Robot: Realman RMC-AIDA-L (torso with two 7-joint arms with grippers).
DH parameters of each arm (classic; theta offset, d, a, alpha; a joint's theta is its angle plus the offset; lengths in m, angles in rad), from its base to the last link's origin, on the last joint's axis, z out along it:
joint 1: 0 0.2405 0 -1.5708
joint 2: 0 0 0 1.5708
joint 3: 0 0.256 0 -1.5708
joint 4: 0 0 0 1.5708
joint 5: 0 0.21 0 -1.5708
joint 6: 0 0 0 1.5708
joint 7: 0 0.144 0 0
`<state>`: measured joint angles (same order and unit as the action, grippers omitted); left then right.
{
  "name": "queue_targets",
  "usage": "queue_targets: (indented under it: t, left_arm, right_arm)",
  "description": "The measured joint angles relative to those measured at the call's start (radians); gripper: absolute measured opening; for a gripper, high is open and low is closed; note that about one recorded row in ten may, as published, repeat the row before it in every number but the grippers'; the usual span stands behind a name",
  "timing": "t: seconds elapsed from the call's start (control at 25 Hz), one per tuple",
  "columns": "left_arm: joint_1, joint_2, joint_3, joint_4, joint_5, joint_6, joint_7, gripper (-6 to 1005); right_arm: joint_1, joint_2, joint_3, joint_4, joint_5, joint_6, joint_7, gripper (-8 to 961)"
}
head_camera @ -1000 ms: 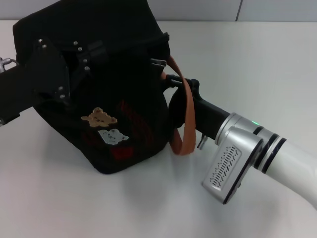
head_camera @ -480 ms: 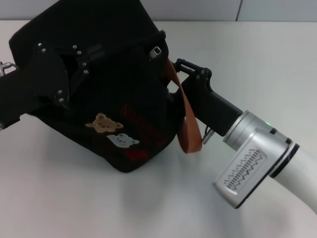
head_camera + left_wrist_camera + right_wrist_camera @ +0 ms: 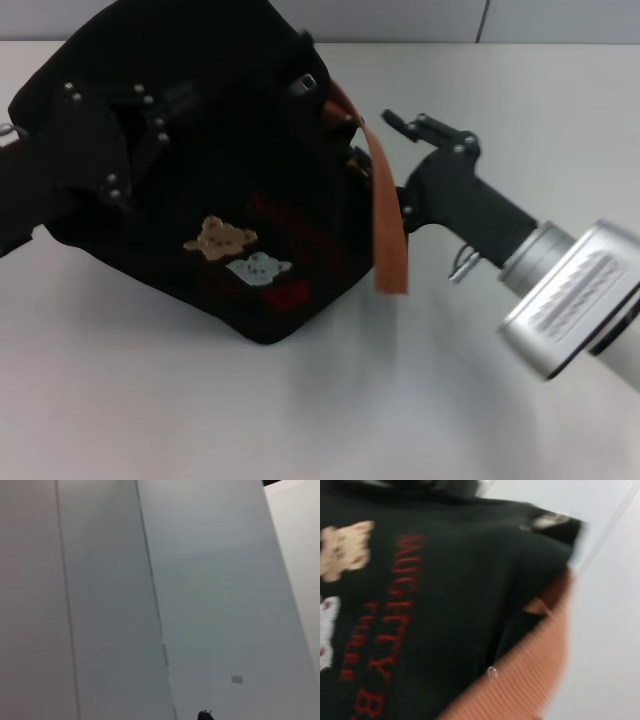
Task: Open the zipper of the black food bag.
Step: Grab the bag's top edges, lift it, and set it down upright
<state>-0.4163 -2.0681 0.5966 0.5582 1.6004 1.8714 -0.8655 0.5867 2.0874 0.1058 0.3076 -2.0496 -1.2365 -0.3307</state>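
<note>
The right gripper (image 3: 395, 150) reaches in at the black food bag (image 3: 200, 160)'s end by the orange strap (image 3: 385, 215), probably after the zipper (image 3: 491, 671); its fingers are still part open. The left gripper (image 3: 110, 150) is at the bag's left end, well above the desk (image 3: 300, 420), grip unclear.

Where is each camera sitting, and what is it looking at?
Head view: sits on the robot's head, looking forward and down at the white table and the black food bag; the left gripper on the bag's left side and the right gripper beside its orange strap both show.
Left wrist view: sits on the left arm, facing only pale wall panels; no fingers show.
Right wrist view: sits on the right arm, close against the bag; no fingers show.
Shared: head and right wrist views both show the bear patches and the orange strap.
</note>
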Motion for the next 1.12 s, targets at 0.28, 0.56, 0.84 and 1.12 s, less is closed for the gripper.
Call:
queue_targets:
  t: [0.28,0.56,0.84,1.12]
  left_arm:
    - [0.003,0.003,-0.066,-0.026,-0.002,-0.034,0.012,20]
    - [-0.006,0.002,-0.055,-0.026,0.004,-0.054,0.015,20]
    - [-0.008,0.001,-0.034,-0.026,0.004,-0.053,0.027,20]
    - [-0.003,0.0,-0.034,-0.027,-0.002,-0.043,0.038,20]
  right_arm:
    - [-0.02,-0.004,-0.016,-0.202,-0.068,-0.115,0.546,433]
    - [-0.015,-0.007,-0.017,-0.351,-0.081,-0.291,0.913,431]
    - [0.116,-0.009,-0.185,-0.505,-0.082,-0.304,1.251,424]
    - [0.195,-0.006,-0.417,-0.534,-0.081,-0.22,1.343,424]
